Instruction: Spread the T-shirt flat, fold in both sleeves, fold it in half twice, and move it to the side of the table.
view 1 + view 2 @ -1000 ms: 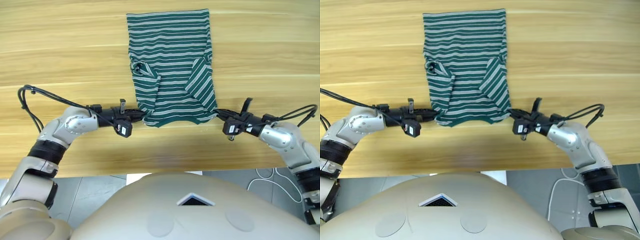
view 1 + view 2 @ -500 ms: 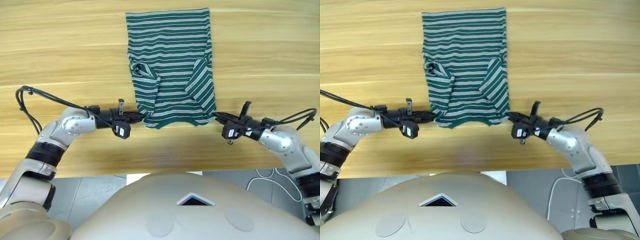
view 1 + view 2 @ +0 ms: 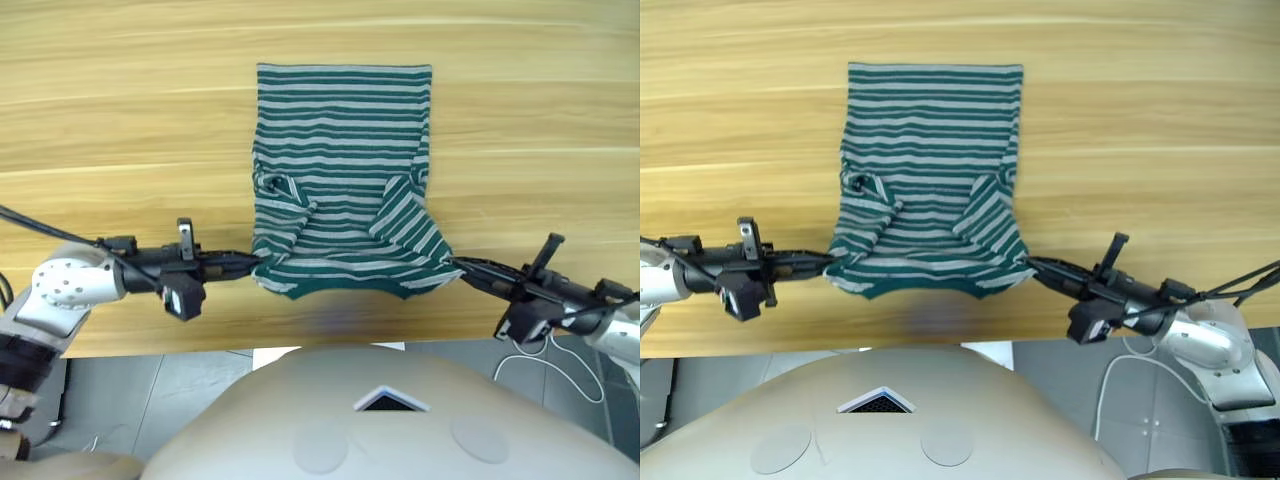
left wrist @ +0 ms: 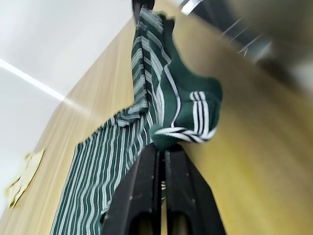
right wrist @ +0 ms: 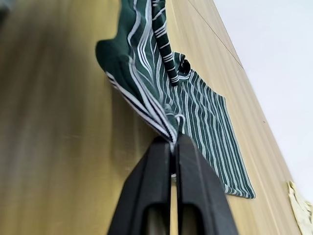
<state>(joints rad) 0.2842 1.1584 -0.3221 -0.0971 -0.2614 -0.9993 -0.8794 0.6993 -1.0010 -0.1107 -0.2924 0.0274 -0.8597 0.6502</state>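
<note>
A green T-shirt with white stripes (image 3: 340,170) lies on the wooden table (image 3: 120,120), both sleeves folded in over its body. Its near edge is lifted and stretched between my two grippers. My left gripper (image 3: 252,264) is shut on the near left corner, seen close in the left wrist view (image 4: 161,143). My right gripper (image 3: 455,266) is shut on the near right corner, seen close in the right wrist view (image 5: 171,139). The far hem (image 3: 935,68) rests flat on the table.
The table's front edge (image 3: 330,340) runs just below the grippers. Bare wood lies on both sides of the shirt and beyond it. Cables (image 3: 575,365) hang below the edge at the right.
Both grippers have pulled back toward the table's front edge and apart, lifting the shirt's near edge and dragging the shirt nearer. The near part has widened and bunched.
</note>
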